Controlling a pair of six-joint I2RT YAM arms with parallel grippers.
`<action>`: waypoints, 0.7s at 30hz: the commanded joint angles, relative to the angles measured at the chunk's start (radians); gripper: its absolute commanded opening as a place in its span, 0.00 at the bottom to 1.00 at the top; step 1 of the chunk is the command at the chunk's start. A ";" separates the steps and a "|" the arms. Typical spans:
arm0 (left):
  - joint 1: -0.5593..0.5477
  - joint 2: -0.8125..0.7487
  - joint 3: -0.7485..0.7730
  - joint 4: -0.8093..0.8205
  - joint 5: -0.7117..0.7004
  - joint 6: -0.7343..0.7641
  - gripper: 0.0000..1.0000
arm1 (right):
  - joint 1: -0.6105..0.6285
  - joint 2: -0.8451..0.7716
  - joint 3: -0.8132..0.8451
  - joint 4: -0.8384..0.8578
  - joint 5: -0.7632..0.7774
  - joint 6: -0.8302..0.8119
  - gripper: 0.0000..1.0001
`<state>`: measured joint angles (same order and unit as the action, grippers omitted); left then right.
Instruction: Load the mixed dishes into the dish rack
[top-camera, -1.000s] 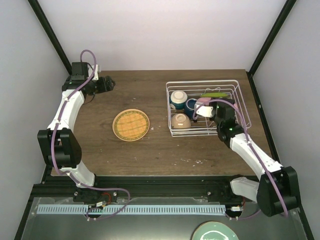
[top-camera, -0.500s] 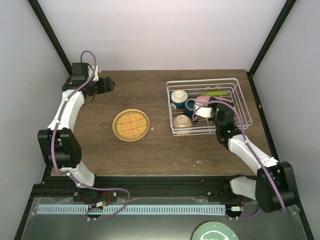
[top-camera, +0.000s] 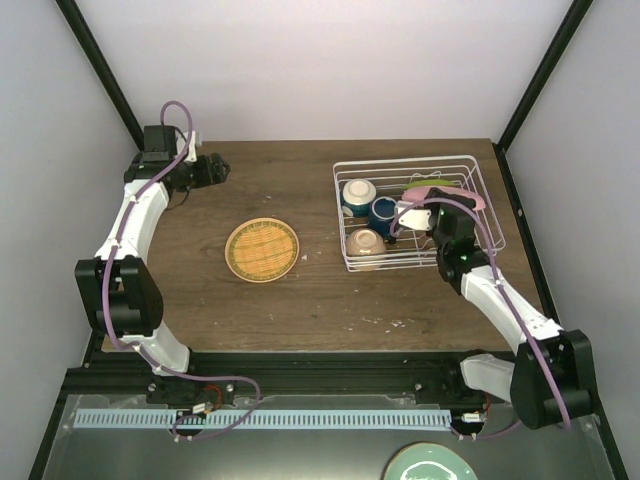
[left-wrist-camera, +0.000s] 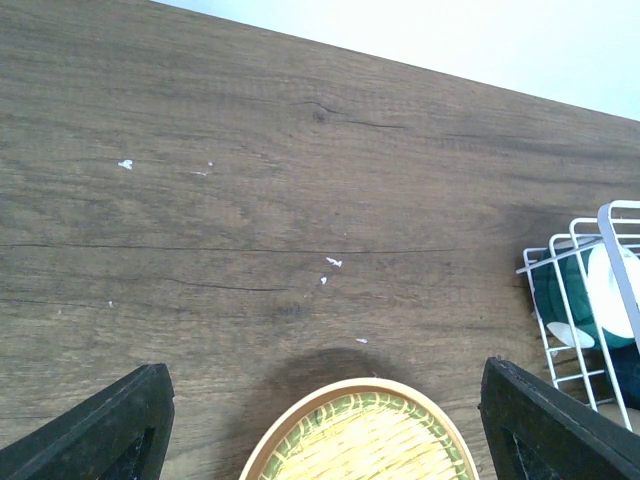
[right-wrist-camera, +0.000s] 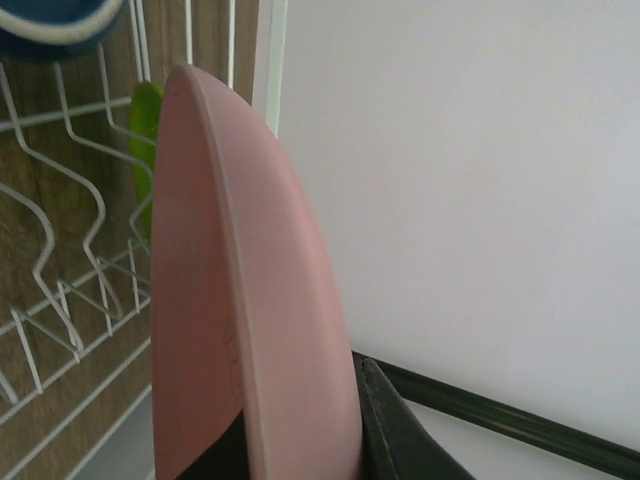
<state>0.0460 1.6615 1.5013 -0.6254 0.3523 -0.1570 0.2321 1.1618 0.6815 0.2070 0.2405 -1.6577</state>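
Top view, left arm: stretched to the table's (top-camera: 300, 300) far left corner; left gripper (top-camera: 208, 170) spread wide, holding nothing.
Top view, right arm: reaches over the rack (top-camera: 400, 163); right gripper (top-camera: 420, 215) clamped on the pink plate (top-camera: 450, 196) above the rack's right half, near the green plate (top-camera: 428, 186).
Top view, surroundings: yellow plate (top-camera: 262, 250) flat on the wood, well left of the rack (bowls (top-camera: 358, 192) and mug (top-camera: 382, 212) sit inside).
Left wrist: fingers (left-wrist-camera: 110, 430) apart, yellow plate's rim between them.
Right wrist: pink plate on edge, pinched at its rim; rack wires behind, pale wall (right-wrist-camera: 480, 200) to the right.
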 joint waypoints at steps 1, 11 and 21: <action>0.009 -0.011 -0.014 0.006 0.010 -0.001 0.86 | -0.014 -0.035 0.065 -0.004 0.037 -0.061 0.01; 0.014 -0.021 -0.033 0.012 0.010 -0.003 0.86 | -0.025 -0.014 0.035 -0.003 0.007 -0.060 0.01; 0.022 -0.026 -0.035 0.008 0.005 -0.001 0.86 | -0.074 0.030 -0.042 0.113 -0.041 -0.085 0.01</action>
<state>0.0593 1.6608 1.4693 -0.6224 0.3523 -0.1570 0.1722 1.1763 0.6506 0.2249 0.2291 -1.7161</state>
